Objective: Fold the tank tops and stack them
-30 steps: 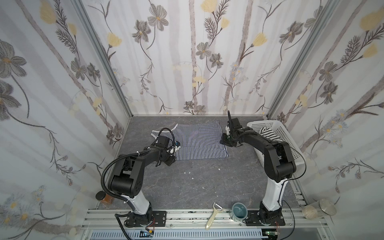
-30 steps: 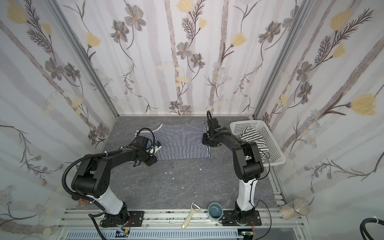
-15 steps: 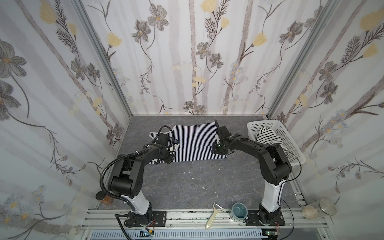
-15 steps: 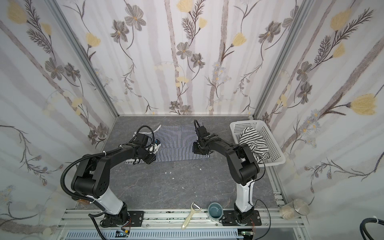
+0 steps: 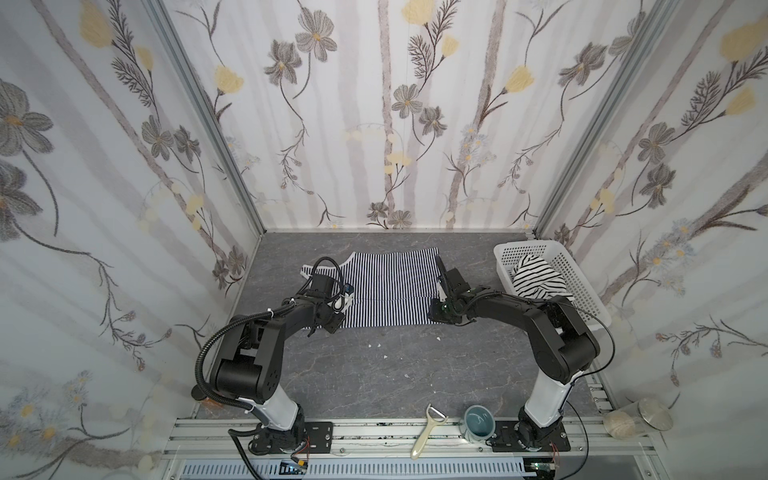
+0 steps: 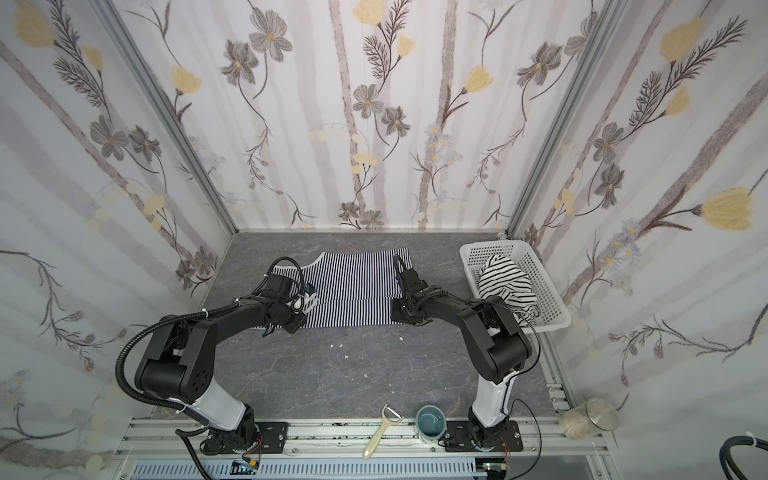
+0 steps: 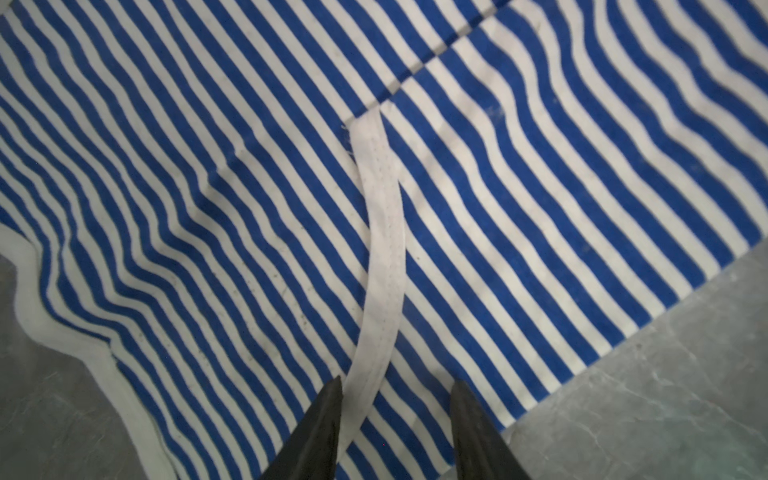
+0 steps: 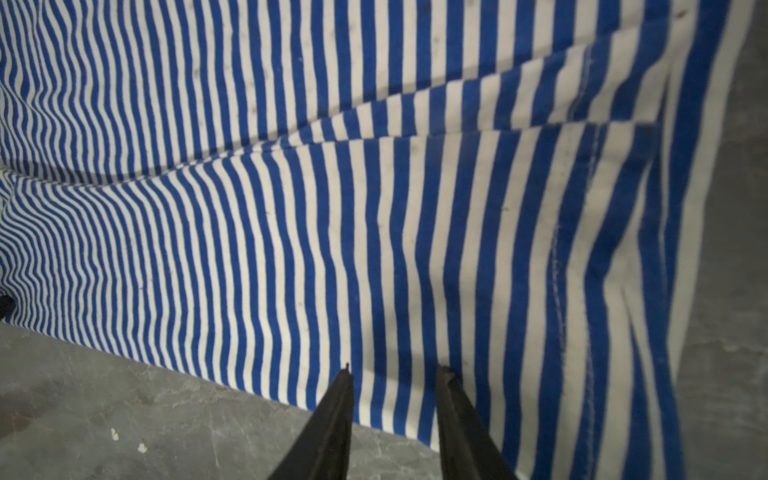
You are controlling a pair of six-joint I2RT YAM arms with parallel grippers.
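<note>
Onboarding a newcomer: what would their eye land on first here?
A finely striped navy-and-white tank top lies at the back centre of the grey table, left gripper and right gripper open over its front corners. At right, a white perforated basket holds the crumpled wide-striped tank top.
</note>
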